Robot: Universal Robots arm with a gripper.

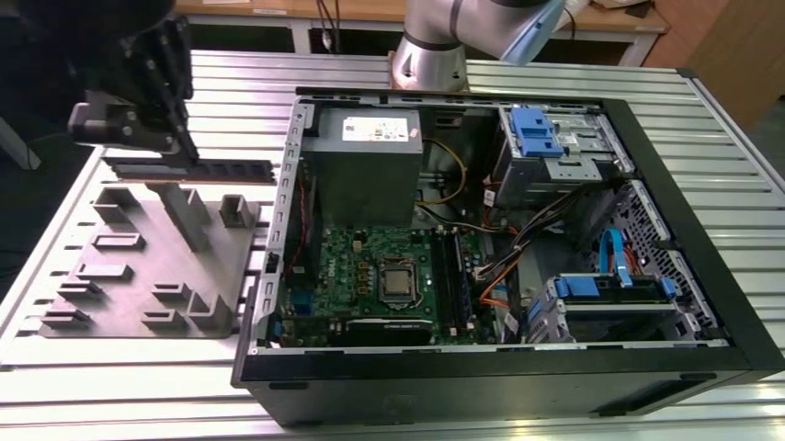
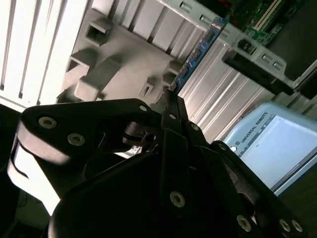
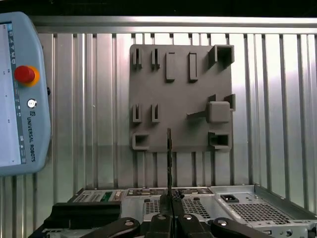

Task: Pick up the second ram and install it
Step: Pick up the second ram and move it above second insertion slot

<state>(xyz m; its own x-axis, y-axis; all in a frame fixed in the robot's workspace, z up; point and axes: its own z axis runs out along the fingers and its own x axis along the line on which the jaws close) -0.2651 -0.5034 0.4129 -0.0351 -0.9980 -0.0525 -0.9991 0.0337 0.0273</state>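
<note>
Over slatted table (image 1: 110,386), hand (image 1: 182,149) grips second ram (image 1: 219,170), fingers clamped tight

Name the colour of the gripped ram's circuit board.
Blue; the second ram, held by the gripper, shows this best in the second wrist view.

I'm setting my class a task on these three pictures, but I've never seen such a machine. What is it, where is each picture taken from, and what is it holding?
It is one robot arm working beside an open computer case on a slatted metal table. The exterior view comes from a camera off the arm; both wrist views come from cameras riding on it. Its grasping part, the end effector, is shut on the second ram, a thin memory stick, close by a grey holder tray. A motherboard lies inside the case.
</note>
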